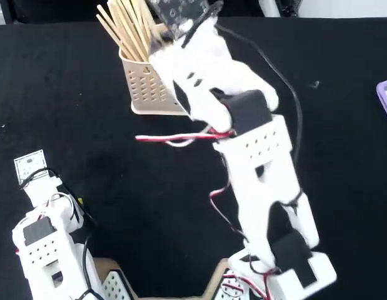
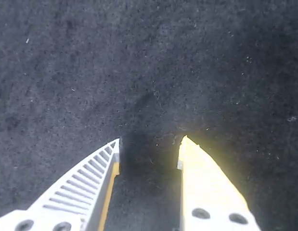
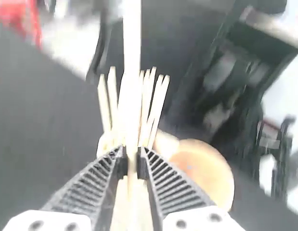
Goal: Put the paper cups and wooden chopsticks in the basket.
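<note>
One wooden chopstick [image 3: 132, 72] is getting pinched tight between the jaws of the right gripper [image 3: 132, 155]. It's standing upright and lining up with the bundle of chopsticks [image 1: 127, 28] already poking out of the basket [image 1: 149, 94] at the far side of the black surface [image 1: 68, 94]. Holding it vertical makes sense imo, since it should be going in tip-first among the rest instead of lying across the rim. The right arm [image 1: 256, 162] is stretching way out over the basket to do it. A round tan shape [image 3: 201, 173] is sitting just beside the sticks; it could be a paper cup, honestly can't tell. The left gripper [image 2: 149, 144] is hanging with jaws apart over bare surface, holding nothing, probably parked there so it isn't getting in the way.
</note>
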Motion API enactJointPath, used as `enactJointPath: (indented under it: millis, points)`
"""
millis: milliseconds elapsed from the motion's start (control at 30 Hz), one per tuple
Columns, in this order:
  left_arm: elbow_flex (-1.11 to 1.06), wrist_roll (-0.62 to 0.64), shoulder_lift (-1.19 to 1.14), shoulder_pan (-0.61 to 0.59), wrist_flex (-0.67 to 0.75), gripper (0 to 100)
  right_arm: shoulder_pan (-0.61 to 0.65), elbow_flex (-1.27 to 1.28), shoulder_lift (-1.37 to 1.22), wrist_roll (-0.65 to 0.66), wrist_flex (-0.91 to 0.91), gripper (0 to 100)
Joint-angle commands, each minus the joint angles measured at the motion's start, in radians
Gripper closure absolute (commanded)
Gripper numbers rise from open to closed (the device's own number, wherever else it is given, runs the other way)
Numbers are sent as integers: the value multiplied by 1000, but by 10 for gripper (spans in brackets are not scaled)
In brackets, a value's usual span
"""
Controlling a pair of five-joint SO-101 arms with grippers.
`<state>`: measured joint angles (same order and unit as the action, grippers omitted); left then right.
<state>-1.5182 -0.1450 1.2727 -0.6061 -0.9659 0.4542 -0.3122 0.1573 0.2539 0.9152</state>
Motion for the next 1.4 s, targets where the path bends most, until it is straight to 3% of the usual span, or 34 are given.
enactJointPath:
  millis: [0,300,667,767,933,1167,1367]
  points:
    - [56,9,9,16,-5,791,14,-47,-48,-21,-249,988]
    - [56,9,9,16,-5,791,35,-94,-243,-31,-491,988]
    - [56,9,9,16,-5,791,32,-27,-364,-29,-471,987]
    - [56,9,9,16,-5,791,12,-5,-364,-31,-393,977]
    - [56,9,9,16,-5,791,0,-36,-363,-34,-259,811]
    - [56,9,9,16,-3,791,-2,-344,-361,-32,-57,811]
    - [56,9,9,18,-2,791,48,-771,-271,-32,437,833]
